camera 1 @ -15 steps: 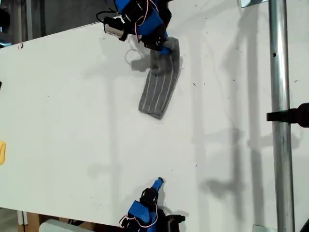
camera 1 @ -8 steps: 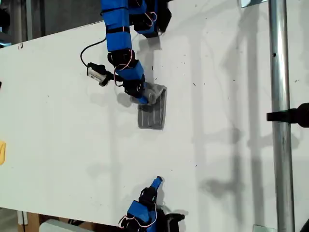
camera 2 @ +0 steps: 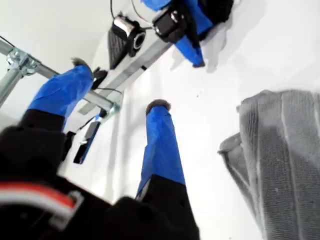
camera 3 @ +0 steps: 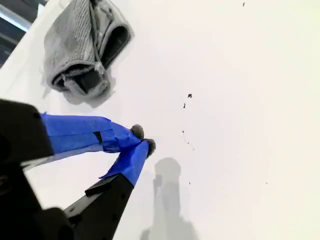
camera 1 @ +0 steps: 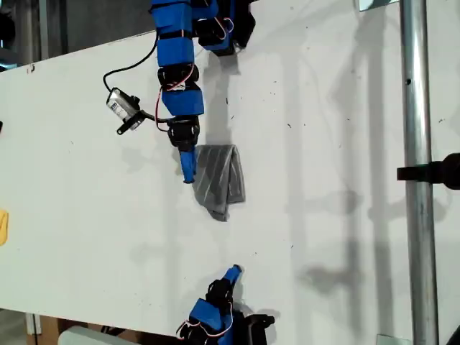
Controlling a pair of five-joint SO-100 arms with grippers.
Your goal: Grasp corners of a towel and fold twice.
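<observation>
Exterior view, soft grey pinstriped towel (camera 1: 218, 180) folded, lumpy, on smooth white table (camera 1: 86, 187)

White table top (camera 1: 93, 215), matte, spanning most of the exterior view; scattered small dark specks (camera 1: 290, 126) on its surface. Vertical metal pole (camera 1: 419, 180) standing over the table toward the exterior view's right, with a black clamp (camera 1: 431, 172) fixed across it at mid-height. Soft grey shadows (camera 1: 338, 208) cast on the table just beside the pole. Yellow object (camera 1: 3, 226), partly cut off, at the table's edge far from the pole. Dark floor area (camera 1: 65, 25) beyond the table's far edge.
</observation>
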